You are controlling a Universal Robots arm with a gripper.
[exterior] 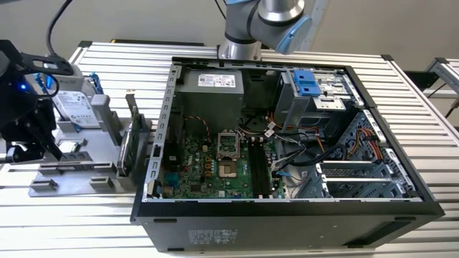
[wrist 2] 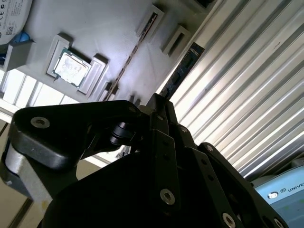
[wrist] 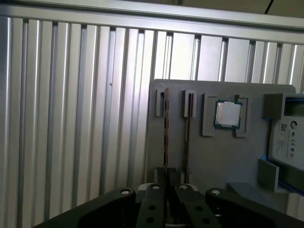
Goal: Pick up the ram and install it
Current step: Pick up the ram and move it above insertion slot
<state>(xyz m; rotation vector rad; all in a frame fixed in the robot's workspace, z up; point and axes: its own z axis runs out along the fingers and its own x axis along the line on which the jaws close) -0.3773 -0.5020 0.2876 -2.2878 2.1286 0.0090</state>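
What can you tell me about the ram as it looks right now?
The ram is a long, thin, dark board with bluish patches on its face. It is held on edge in the air above the gray tray, clear of the small slotted brackets. Seen edge-on in the first wrist view, it looks straight and upright. The gripper grips it at one end.
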